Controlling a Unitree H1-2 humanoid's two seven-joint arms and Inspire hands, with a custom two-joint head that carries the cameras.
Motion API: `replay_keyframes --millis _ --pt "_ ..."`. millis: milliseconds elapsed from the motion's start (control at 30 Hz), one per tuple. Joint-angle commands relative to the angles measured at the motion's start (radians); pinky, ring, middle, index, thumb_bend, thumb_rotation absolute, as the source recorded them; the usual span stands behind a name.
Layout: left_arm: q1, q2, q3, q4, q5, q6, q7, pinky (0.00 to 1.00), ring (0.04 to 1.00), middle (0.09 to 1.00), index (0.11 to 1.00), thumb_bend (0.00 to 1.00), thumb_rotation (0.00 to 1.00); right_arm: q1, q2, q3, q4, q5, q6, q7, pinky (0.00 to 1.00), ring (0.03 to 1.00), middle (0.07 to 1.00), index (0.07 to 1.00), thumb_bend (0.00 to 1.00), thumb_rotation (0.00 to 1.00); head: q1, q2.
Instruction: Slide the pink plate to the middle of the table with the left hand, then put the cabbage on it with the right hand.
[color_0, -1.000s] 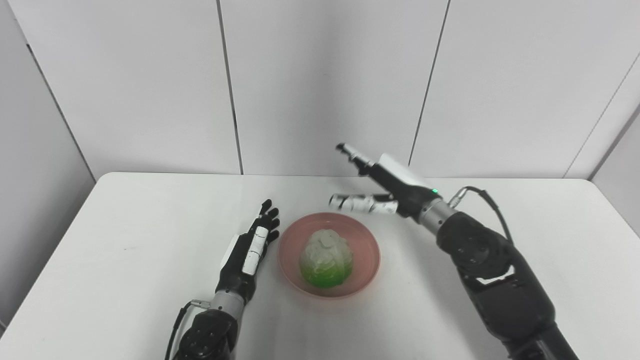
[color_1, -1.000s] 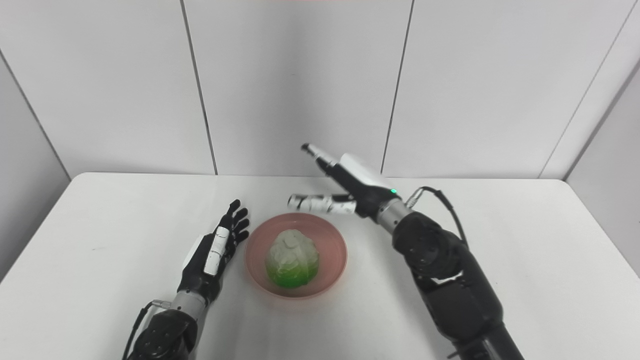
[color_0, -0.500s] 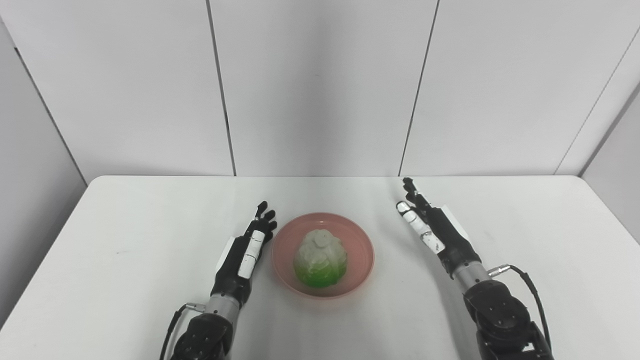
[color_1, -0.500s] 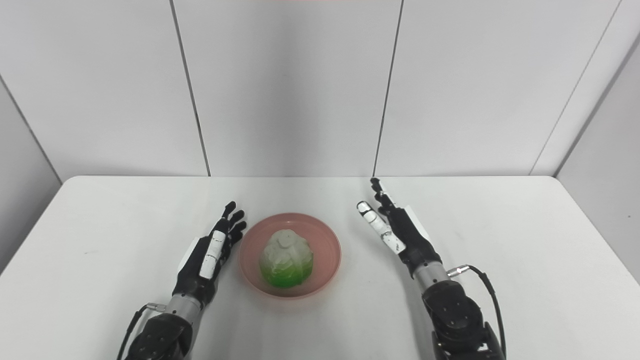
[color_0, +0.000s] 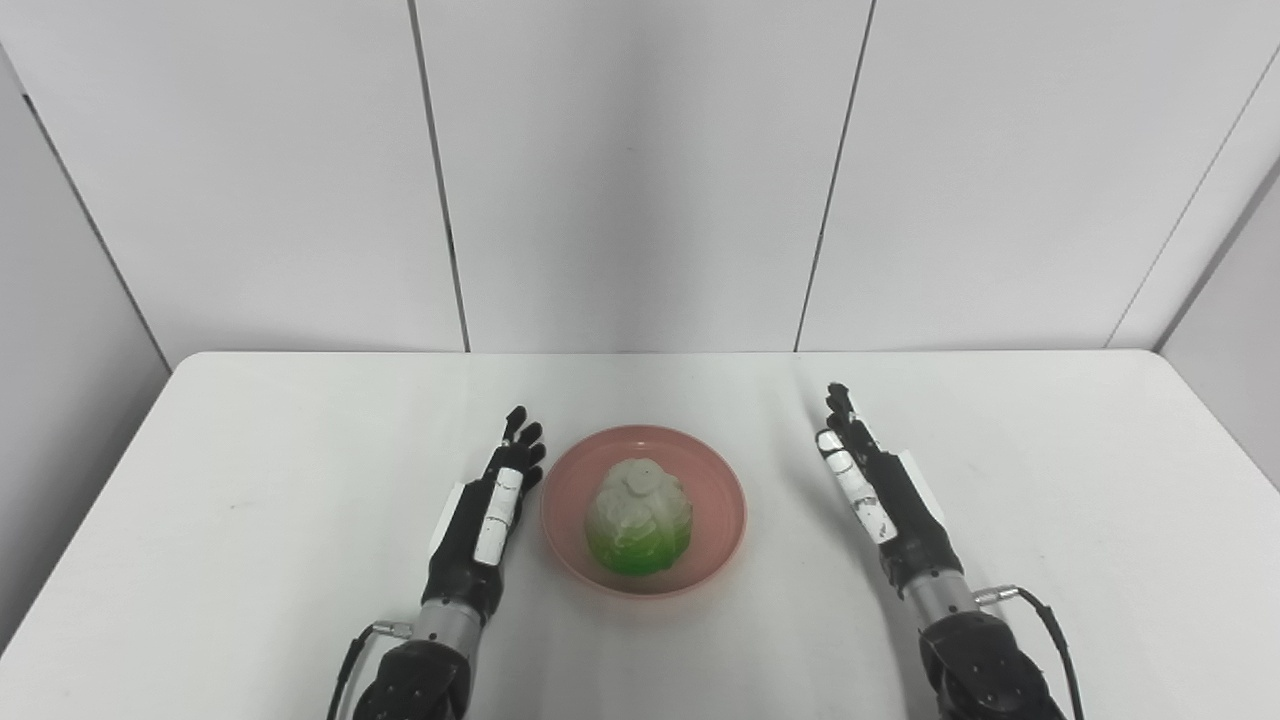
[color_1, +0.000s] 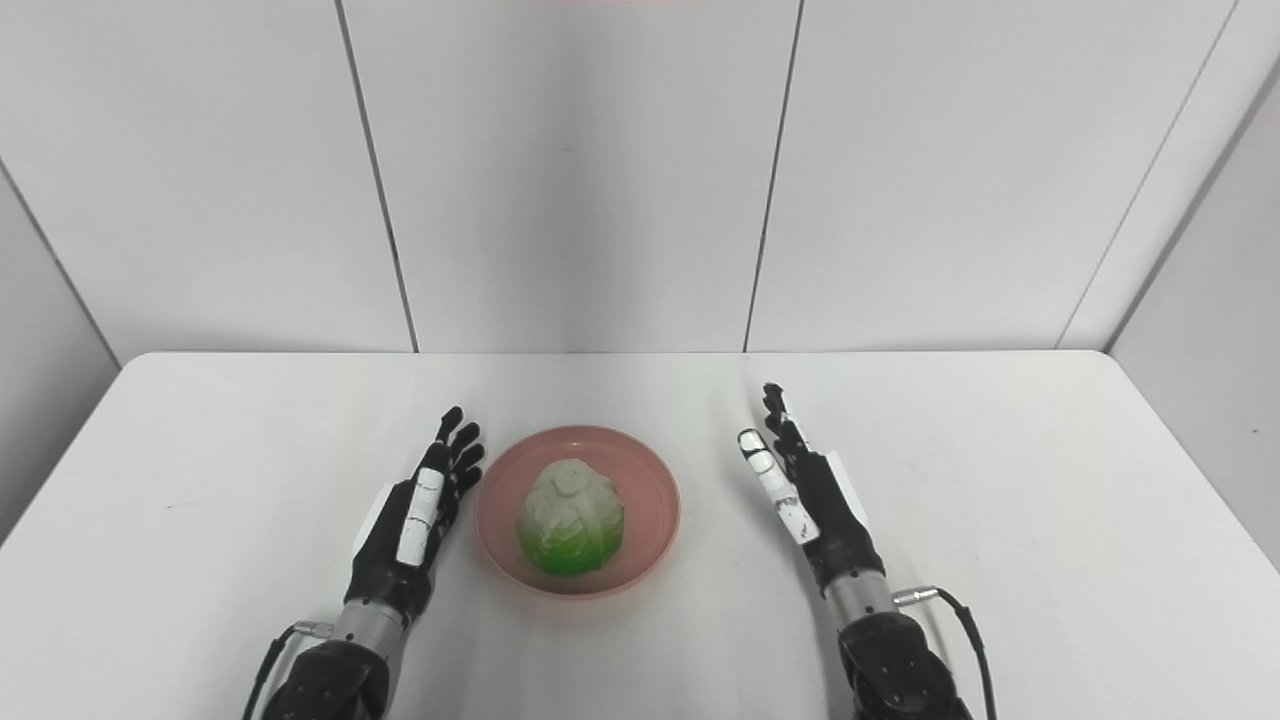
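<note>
Pale wall panels with dark vertical seams stand behind a white worktop, which fills the lower half of both head views. Near its middle sits the pink plate, and the cabbage rests inside it, pale top upward and green base toward 6 o'clock.

The left hand lies low at 9 o'clock of the plate, just beside the rim; whether it touches cannot be made out. Its fingers are stretched out and point toward 12 o'clock, and it holds nothing. The right hand is at 3 o'clock of the plate, clearly apart from it, with fingers likewise extended and loosely spread, also empty.

Judging from how things lie, both steps look done: the plate is about central and the cabbage is on it. The moment reads as the close of the task, with both hands clear of the load.

The next move calls for little: drawing both arms toward 6 o'clock, away from the plate. The left hand is the one to mind, since it sits so near the rim that a sideways sweep toward 3 o'clock could nudge the plate off centre.
</note>
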Motion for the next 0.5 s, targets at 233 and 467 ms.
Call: replay_keyframes --millis 233,467 --pt "0.098 0.002 -0.01 -0.073 0.067 0.034 0.02 0.92 0.977 0.995 0.978 0.72 1.0 0.016 0.006 0.008 -0.01 0.066 0.007 0.035 1.0 1.0 1.0 1.0 0.58 1.0 0.014 0.0" --pt "0.124 0.001 -0.016 -0.106 0.113 0.029 0.038 0.93 0.983 0.994 0.981 0.71 1.0 0.019 0.012 0.012 0.045 0.076 -0.036 0.038 1.0 1.0 1.0 1.0 0.57 1.0 0.013 0.0"
